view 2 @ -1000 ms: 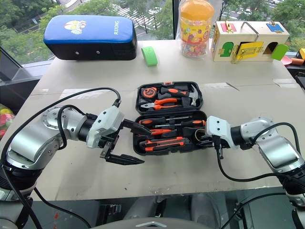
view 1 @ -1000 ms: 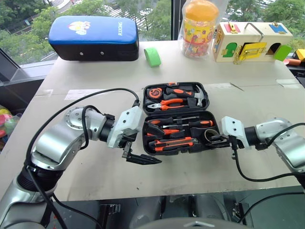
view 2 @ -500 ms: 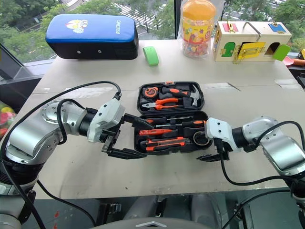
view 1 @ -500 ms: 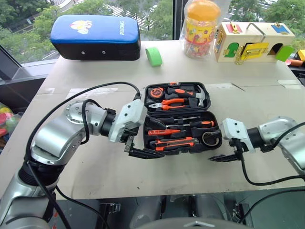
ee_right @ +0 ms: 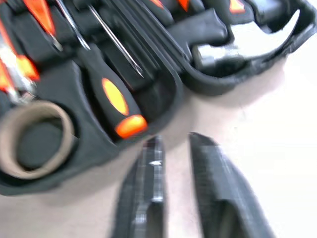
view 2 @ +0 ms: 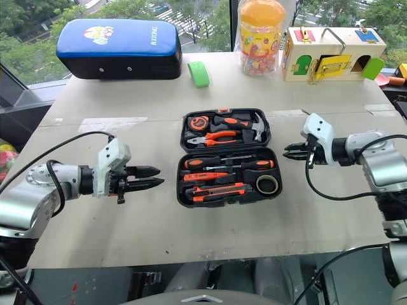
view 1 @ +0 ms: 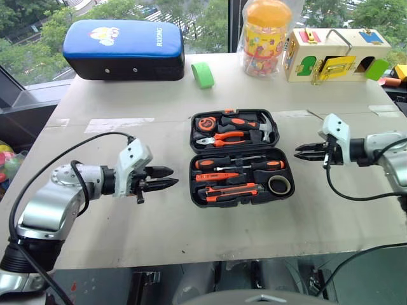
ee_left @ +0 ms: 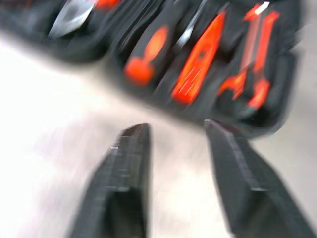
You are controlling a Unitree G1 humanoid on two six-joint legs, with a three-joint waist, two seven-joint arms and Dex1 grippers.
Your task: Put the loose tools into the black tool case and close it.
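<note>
The black tool case (view 1: 240, 157) is lying open in the middle of the table (view 1: 191, 235), its lid half lying flat on the far side and its base half toward the robot. In the base half, two orange-and-black-handled screwdrivers (view 1: 251, 166) are sitting in their recesses, with the orange-and-black utility knife (view 1: 230, 190) lying along the near edge and the small tan tape roll (view 1: 279, 185) resting in the right corner. The lid half is holding pliers (view 1: 224, 136), a hammer (view 1: 264, 127) and a tape measure (view 1: 205, 123). The left gripper (view 1: 170, 178) is hovering just above the table, well apart from the case's left side, pointing toward it with its fingers (ee_left: 130, 168) standing narrowly parted and nothing between them. The right gripper (view 1: 300, 152) is hanging beside the case's right edge, clear of it, its fingers (ee_right: 148, 183) drawn almost together and gripping nothing. Farther back, a green tape roll (view 1: 203, 74), a larger blue-topped padded case (view 1: 124, 49), a clear jar with an orange lid (view 1: 267, 38) and a wooden latch box (view 1: 336, 54) are standing along the far edge.
</note>
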